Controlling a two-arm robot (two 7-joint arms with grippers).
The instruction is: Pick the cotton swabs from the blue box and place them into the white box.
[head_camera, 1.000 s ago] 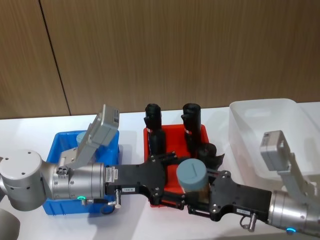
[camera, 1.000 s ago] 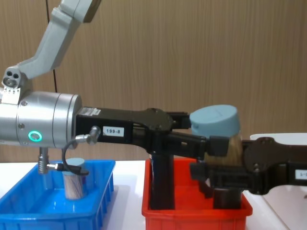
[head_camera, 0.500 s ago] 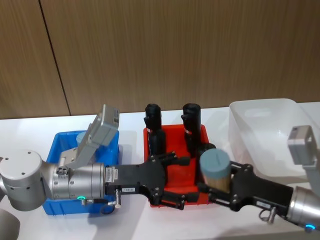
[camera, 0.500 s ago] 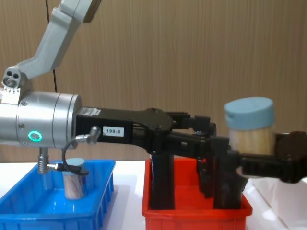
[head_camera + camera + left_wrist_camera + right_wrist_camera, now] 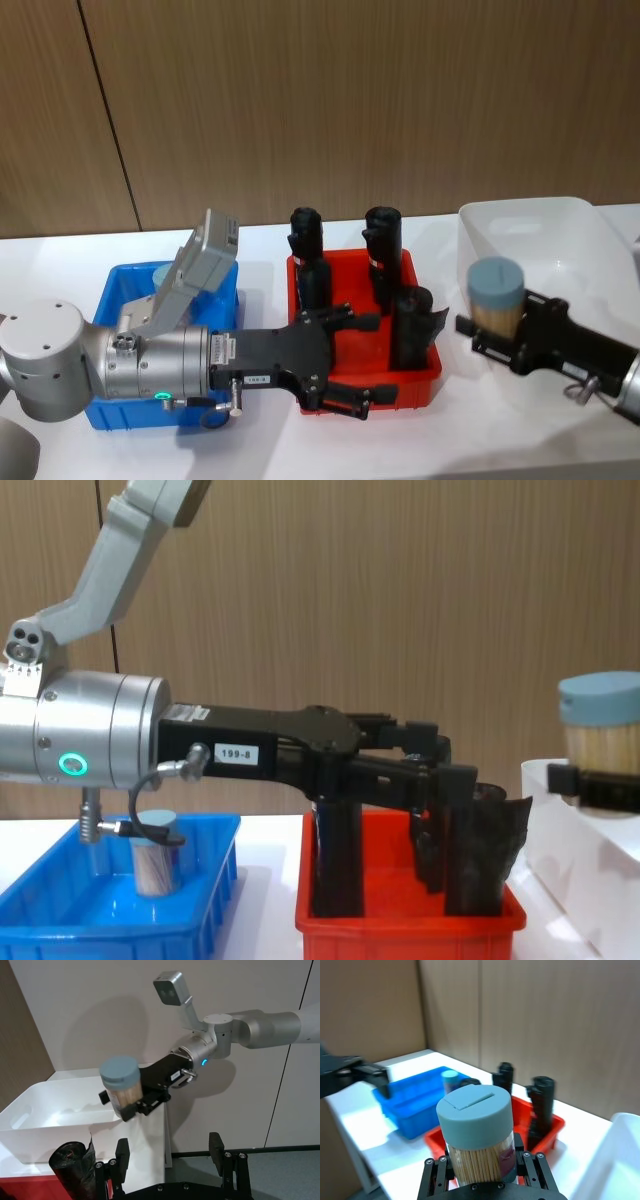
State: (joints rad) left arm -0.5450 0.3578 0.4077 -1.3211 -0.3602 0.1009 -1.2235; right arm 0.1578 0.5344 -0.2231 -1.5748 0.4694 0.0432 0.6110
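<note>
Carried right off the red bin (image 5: 428, 369): jar (image 5: 496, 284) now above the white box's (image 5: 522, 207) left end, right gripper (image 5: 492, 325) fingers clamped on it. Left gripper (image 5: 372, 360) over red bin, fingers apart. Release likely next.

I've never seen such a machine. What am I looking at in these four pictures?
A robot with two arms, each ending in a gripper. The pictures come from cameras on its head, chest and both wrists. On the white table stand a blue box, a red bin of black rolls and a white box. The right gripper holds a jar of cotton swabs by the white box's rim; the left gripper is open above the red bin. A second jar sits in the blue box.
</note>
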